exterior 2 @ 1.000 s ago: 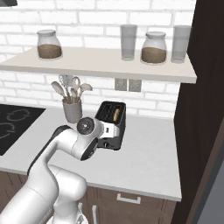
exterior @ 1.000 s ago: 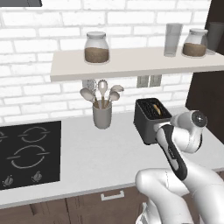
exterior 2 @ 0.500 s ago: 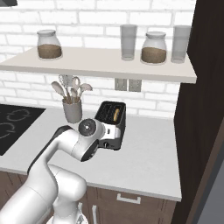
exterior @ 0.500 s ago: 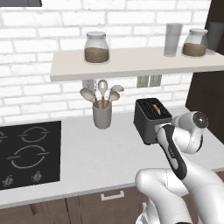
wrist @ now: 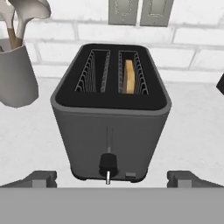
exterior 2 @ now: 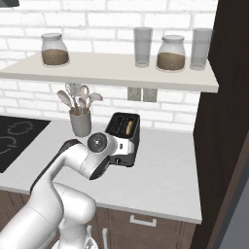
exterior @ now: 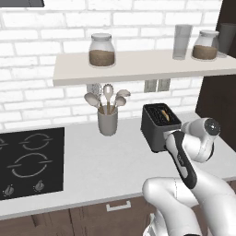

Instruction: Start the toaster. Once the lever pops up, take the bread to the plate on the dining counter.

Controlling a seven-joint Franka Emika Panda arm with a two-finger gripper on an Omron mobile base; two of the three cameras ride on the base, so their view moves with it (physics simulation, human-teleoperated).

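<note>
On the pale worktop [exterior: 115, 161], against the white brick wall, you have the small boxy dark grey-black toaster [wrist: 111, 116], seen from the hand camera dead ahead at twelve o'clock with its narrow end face toward you. Its lever knob [wrist: 108, 164] sits low on that face, at the bottom of the vertical slot. The flat slice of light tan bread [wrist: 128, 77] stands on edge in the right-hand slot, sunk mostly below the rim; the left slot is bare. Your gripper [wrist: 111, 178] is spread wide: one dark fingertip shows at seven o'clock, the other at five o'clock, with the toaster's end face between them and neither touching it that you can tell. From the left base view the toaster [exterior: 161, 125] sits just beyond the wrist, and from the right base view [exterior 2: 123, 137] the hand covers its upper front. A grey utensil crock with spoons [exterior: 108, 117] stands at ten o'clock from the toaster, apart from it. A double wall socket [wrist: 140, 12] sits behind it at twelve.
</note>
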